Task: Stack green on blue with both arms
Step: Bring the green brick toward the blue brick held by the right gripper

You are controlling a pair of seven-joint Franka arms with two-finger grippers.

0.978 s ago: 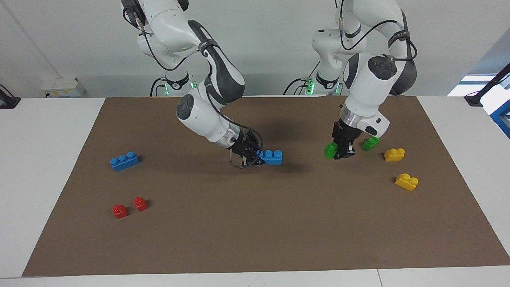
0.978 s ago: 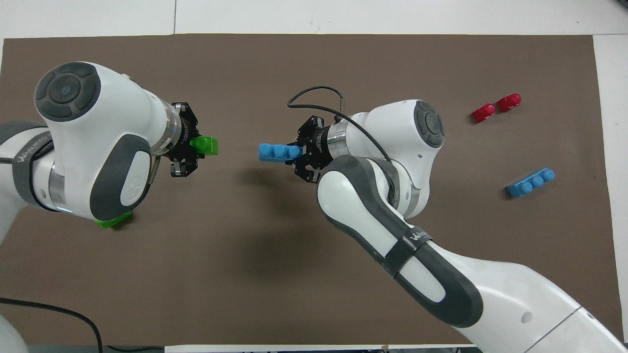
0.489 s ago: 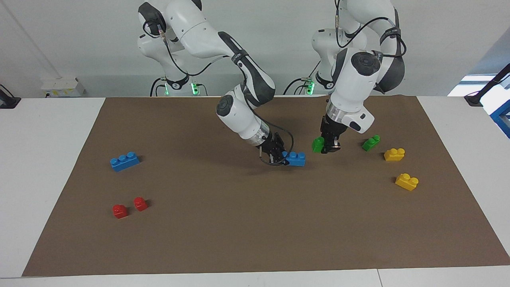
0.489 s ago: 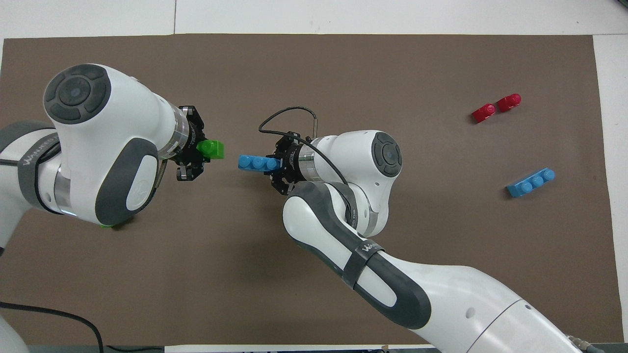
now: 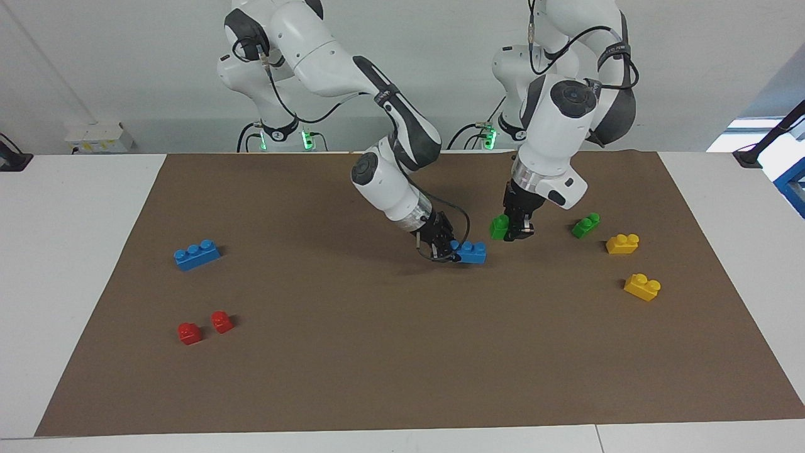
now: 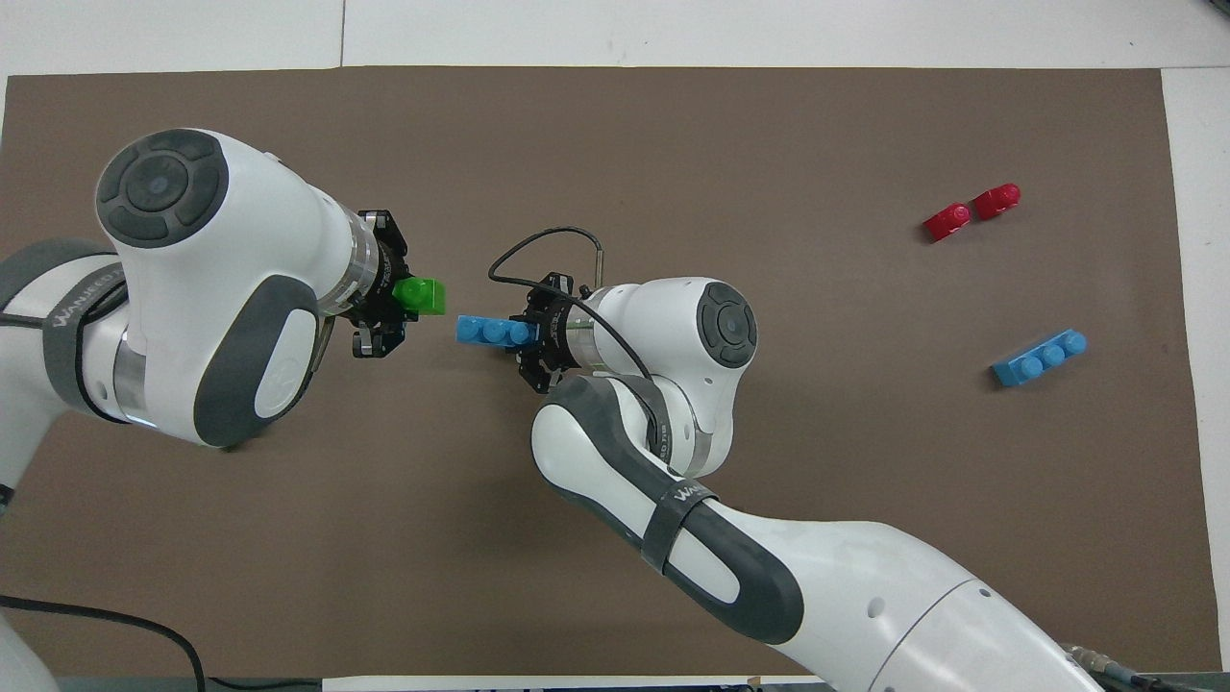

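Green plastic two-stud brick [image 5: 500, 226] is pinched in your left claw [image 5: 517, 230], up over the brown mat [image 5: 377, 352]. Your right claw [image 5: 444, 248] grips one end of the long blue three-stud brick [image 5: 471, 252], studs up, so green can press on.

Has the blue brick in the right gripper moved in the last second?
Yes. The held blue brick has travelled toward the left arm's end, away from the loose blue brick, closing on the held green brick.

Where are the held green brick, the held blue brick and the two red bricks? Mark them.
held green brick [image 5: 500, 226], facing view, its side face.
held blue brick [image 5: 473, 252], facing view, its side face.
red bricks [image 5: 189, 333], facing view, one brick's top.
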